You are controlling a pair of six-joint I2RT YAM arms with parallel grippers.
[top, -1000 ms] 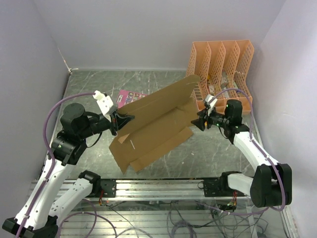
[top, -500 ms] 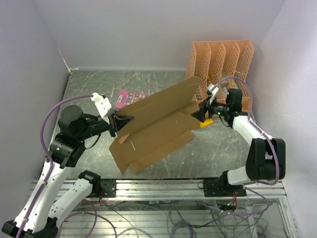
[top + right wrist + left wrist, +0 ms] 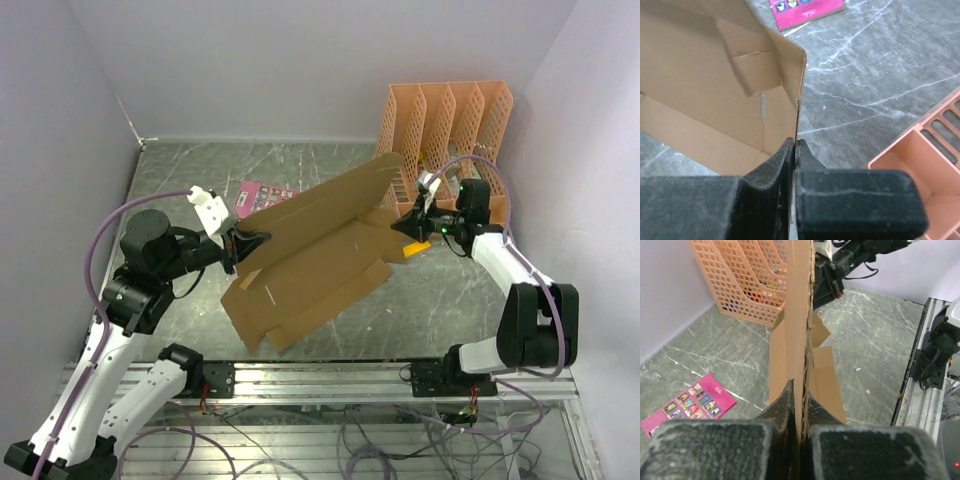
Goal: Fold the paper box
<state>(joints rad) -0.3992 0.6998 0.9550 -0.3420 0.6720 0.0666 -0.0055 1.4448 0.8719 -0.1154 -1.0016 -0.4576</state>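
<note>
Spanning the middle of the table (image 3: 190,170), the paper box (image 3: 318,250) is held half-opened and tilted. Its left edge is pinched in the clenched left gripper (image 3: 244,243); its right flap edge is clamped by the right gripper (image 3: 404,227).

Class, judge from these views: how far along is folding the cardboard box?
Done: one long panel of the paper box stands raised from the sheet. In hand: the left jaws and right jaws are shut on opposite ends of it. Left: the near flaps lie flat, and no walls are formed or locked.
</note>
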